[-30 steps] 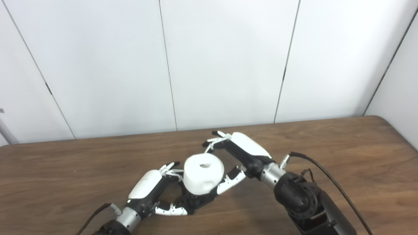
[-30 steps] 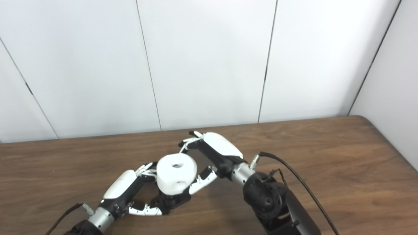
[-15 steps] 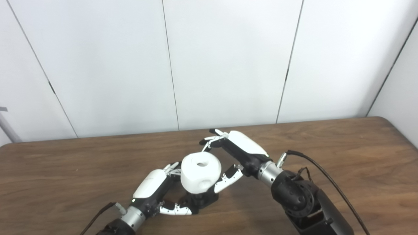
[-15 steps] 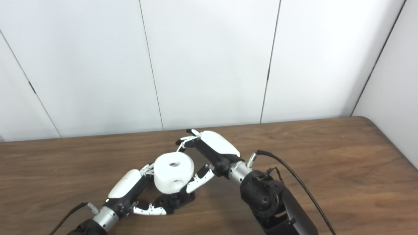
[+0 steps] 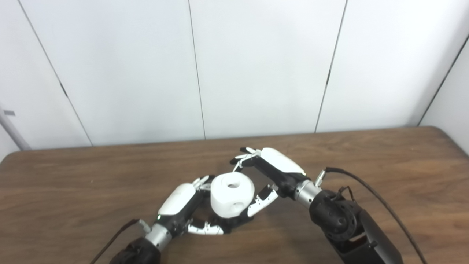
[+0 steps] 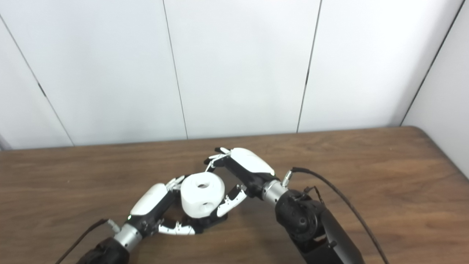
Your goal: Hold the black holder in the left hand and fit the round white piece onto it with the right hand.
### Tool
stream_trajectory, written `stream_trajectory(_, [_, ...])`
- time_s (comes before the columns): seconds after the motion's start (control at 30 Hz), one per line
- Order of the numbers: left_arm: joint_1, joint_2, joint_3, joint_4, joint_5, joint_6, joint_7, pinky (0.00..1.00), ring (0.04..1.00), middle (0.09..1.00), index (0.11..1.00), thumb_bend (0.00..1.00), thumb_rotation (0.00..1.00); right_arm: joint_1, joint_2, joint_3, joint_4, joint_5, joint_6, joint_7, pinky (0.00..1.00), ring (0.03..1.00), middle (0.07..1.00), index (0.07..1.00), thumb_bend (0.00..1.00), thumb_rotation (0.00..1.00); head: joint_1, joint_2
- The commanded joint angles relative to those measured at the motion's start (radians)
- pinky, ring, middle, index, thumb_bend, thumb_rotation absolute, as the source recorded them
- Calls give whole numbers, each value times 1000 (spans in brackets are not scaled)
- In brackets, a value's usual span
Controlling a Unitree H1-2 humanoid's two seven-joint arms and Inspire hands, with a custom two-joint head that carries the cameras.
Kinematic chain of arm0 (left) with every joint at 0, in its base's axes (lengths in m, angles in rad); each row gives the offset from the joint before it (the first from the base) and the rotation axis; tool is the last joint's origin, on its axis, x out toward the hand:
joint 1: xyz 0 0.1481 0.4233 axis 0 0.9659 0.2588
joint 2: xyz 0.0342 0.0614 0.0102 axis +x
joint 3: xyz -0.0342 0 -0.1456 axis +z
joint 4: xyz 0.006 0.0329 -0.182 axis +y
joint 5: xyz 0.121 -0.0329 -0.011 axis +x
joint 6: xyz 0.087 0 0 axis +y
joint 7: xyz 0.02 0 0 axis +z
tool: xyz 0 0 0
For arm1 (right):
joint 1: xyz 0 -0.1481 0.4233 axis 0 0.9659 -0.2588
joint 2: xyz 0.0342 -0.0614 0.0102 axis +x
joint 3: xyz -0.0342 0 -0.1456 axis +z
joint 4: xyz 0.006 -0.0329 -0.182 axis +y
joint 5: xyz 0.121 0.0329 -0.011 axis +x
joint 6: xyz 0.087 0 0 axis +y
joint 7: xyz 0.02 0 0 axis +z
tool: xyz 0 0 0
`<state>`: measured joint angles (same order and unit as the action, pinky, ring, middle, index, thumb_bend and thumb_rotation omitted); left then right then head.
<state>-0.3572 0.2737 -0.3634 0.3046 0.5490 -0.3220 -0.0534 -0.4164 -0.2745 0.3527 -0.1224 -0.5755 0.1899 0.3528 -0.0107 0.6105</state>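
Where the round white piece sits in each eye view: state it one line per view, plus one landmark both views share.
Left eye view: the round white piece lies just left of centre, low in the picture, between the left hand and the right hand.
Right eye view: the same piece appears further left, again between the two hands.
Shared landmark: the black cable curving off the right wrist.

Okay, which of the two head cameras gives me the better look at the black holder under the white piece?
Neither is much better. The right eye view shows the black holder slightly more clearly, poking out below the round white piece. In the left eye view it's the same dark sliver beside the left hand and right hand.
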Motion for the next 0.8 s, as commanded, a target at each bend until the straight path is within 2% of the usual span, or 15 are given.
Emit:
stream_trajectory(0.0, [-4,-7,-16,-25,14,4,-24,1000,975,814,482,523,51,-32,-18,-8,-16,-5,-33,-7,1000,977,836,484,518,150,0,4])
stream_trajectory(0.47, [-2,-8,-14,-40,13,6,-28,1000,976,815,482,523,51,-21,-44,1,29,-26,-90,-22,1000,977,836,484,518,153,6,13])
stream_trajectory(0.67, [-2,-9,-13,-50,14,16,-31,1000,976,813,482,523,52,-17,-38,3,51,-34,-125,-39,1000,977,829,483,518,155,10,17])
stream_trajectory(0.77, [-4,-10,-14,-47,14,17,-30,1000,979,814,482,523,52,-16,-42,8,67,-48,-165,-58,1000,969,823,482,518,154,13,17])
